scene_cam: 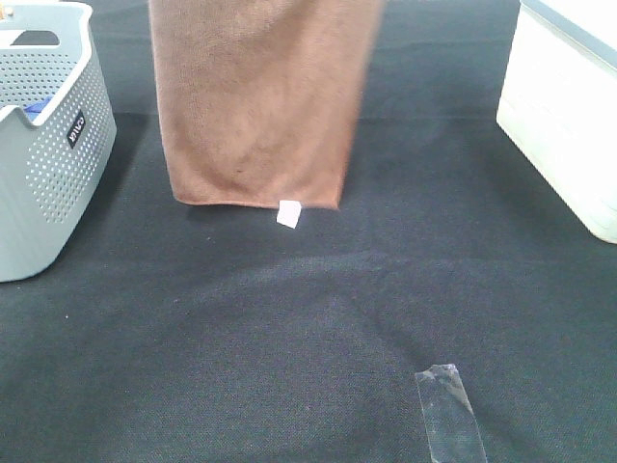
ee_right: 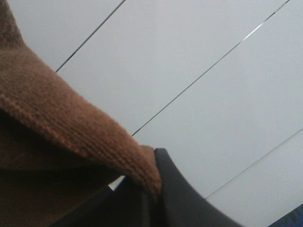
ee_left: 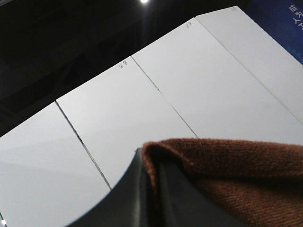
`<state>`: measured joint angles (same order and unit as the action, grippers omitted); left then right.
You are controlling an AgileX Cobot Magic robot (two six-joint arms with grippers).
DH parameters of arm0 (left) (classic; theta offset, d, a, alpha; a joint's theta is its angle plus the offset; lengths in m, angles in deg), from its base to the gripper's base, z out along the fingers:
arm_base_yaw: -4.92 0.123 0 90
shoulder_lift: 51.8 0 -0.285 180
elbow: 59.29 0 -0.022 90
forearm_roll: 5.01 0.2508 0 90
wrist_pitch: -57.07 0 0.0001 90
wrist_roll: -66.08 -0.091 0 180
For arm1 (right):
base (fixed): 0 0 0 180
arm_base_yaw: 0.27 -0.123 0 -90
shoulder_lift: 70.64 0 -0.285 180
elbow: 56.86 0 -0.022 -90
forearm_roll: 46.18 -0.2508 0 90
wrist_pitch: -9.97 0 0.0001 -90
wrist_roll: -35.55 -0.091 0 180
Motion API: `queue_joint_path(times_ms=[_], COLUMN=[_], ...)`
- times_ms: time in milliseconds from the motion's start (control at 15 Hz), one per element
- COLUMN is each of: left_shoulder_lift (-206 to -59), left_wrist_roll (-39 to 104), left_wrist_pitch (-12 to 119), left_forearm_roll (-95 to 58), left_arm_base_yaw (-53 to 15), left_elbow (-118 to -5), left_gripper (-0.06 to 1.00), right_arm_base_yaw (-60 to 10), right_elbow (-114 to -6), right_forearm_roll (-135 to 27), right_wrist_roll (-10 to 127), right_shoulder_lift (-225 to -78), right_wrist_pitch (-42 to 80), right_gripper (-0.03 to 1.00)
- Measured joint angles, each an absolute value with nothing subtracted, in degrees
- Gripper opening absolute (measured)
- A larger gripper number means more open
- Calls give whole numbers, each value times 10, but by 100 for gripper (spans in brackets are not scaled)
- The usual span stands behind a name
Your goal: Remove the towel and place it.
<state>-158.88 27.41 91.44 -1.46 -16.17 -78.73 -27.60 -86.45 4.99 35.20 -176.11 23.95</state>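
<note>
Exterior high: shows towel (scene_cam: 258, 106) hanging at 12 o'clock over black table (scene_cam: 289, 318), white tag (scene_cam: 288, 213) at its bottom edge; basket (scene_cam: 58, 164) at 9 o'clock, white bin (scene_cam: 564, 125) at 2, tape (scene_cam: 450, 415) at 5. Left wrist: shows left gripper (ee_left: 149, 189) clamped on a towel edge. Right wrist: shows right gripper (ee_right: 151, 198) likewise clamped on towel edge.

Soft, even light; close-ups blurred

The high view is evenly lit and grainy; the towel (scene_cam: 255, 106) is blurred along its right edge, and the basket (scene_cam: 48, 174) throws a soft shadow on the dark tabletop (scene_cam: 318, 328). In both wrist views pale panels (ee_left: 156, 104) shine bright while the near fingers (ee_left: 135, 201) are dark and out of focus; one lamp (ee_left: 143, 1) glares.
</note>
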Motion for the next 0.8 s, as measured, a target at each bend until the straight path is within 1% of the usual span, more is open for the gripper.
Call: queue_joint_path(times_ms=[200, 333, 467, 533, 600, 800], left_shoulder_lift=[-1608, -1630, -1655, -1676, -1727, -1803], left_wrist_roll=[292, 302, 302, 302, 303, 304], left_wrist_pitch=[941, 968, 981, 982, 981, 940], left_forearm_roll=[-26, -31, -35, -36, -40, -43], left_arm_base_yaw=[-132, -128, -128, -128, -123, -121], left_elbow=[-787, -788, -803, -825, -891, -1027], left_gripper=[0, 0, 0, 0, 0, 0], right_arm_base_yaw=[-230, -207, -201, -199, -196, -176], right_elbow=[-864, -864, -864, -868, -894, -965], right_forearm_roll=[69, 68, 66, 65, 65, 55], right_wrist_roll=[261, 206, 197, 198, 199, 201], right_shoulder_lift=[-1785, -1800, -1814, -1827, -1856, -1901], right_wrist_pitch=[148, 85, 54, 40, 36, 18], right_gripper=[1, 1, 1, 1, 1, 1])
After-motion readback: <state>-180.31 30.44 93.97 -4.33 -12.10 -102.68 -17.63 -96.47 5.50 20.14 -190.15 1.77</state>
